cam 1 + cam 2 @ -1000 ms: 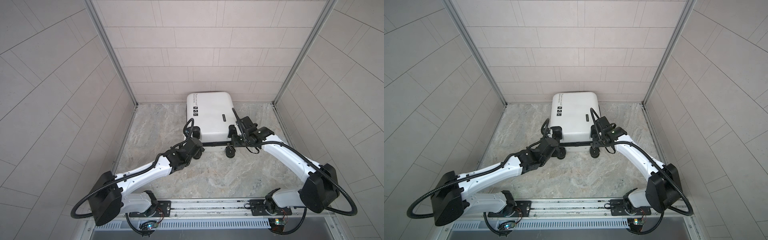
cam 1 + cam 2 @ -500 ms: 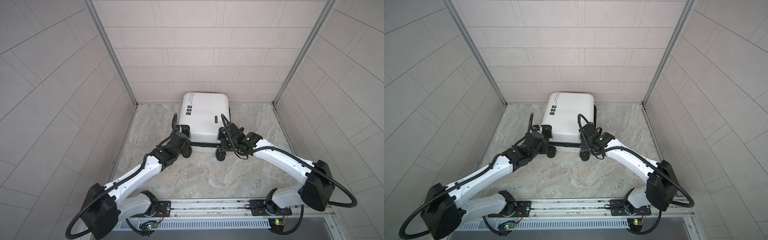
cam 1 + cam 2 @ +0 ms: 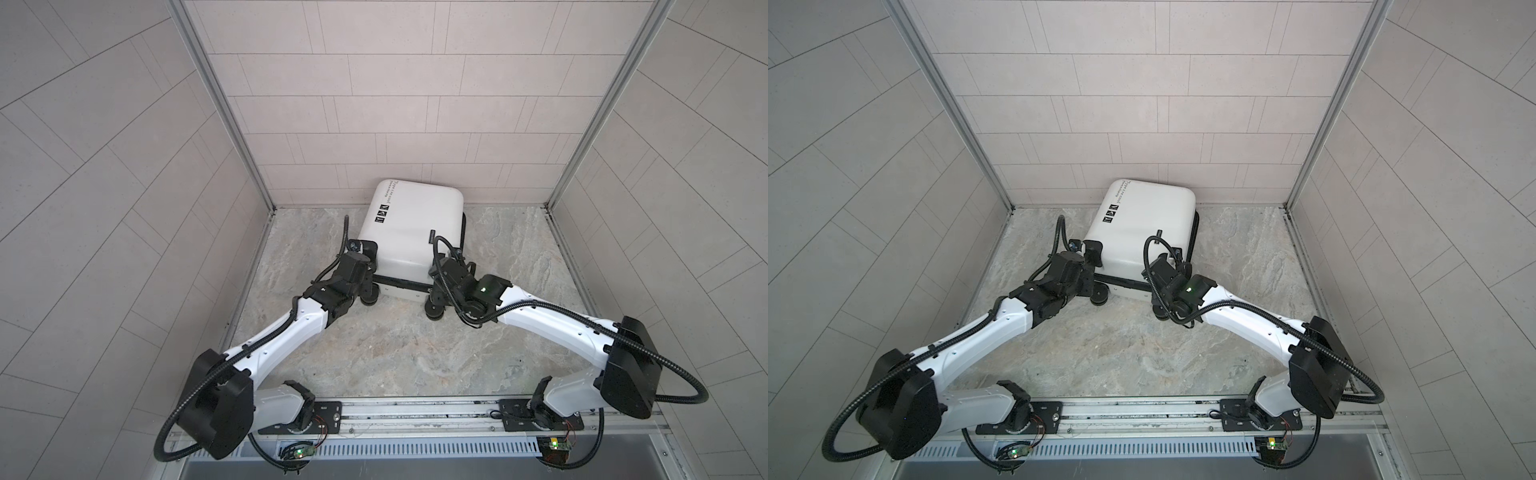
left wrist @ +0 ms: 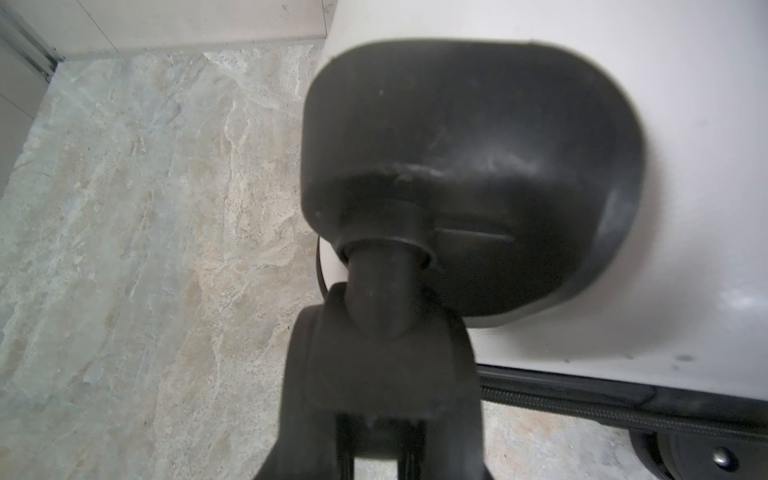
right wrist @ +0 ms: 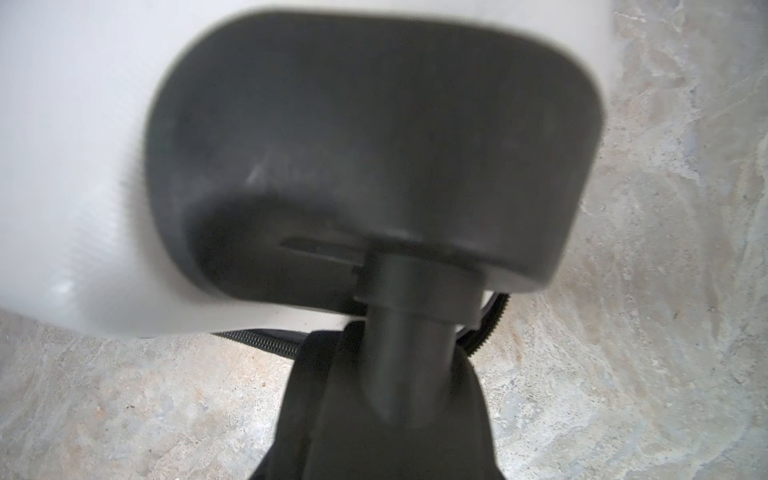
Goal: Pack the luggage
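The luggage (image 3: 411, 224) (image 3: 1142, 220) is a white hard-shell case lying flat and closed at the back of the marble floor, skewed, with black script and three small stickers on its shell. My left gripper (image 3: 368, 270) (image 3: 1089, 268) is at its near left corner, shut on the black spinner wheel (image 3: 370, 297) (image 4: 378, 395) there. At the near right corner my right gripper (image 3: 436, 284) (image 3: 1156, 282) is shut on the other near wheel (image 3: 434, 311) (image 5: 386, 415). Both wrist views show a black caster housing on the white shell (image 4: 685, 166) (image 5: 62, 166); the fingers themselves are hidden.
The tiled back wall (image 3: 407, 124) stands right behind the case's far end. Side walls with metal corner posts (image 3: 232, 137) (image 3: 590, 137) close in the floor. The arm base rail (image 3: 415, 415) runs along the front. Bare floor (image 3: 395, 353) lies between the arms.
Both arms have swung left with the wheels in their grip. The case's near end has slid left and the case has turned askew.
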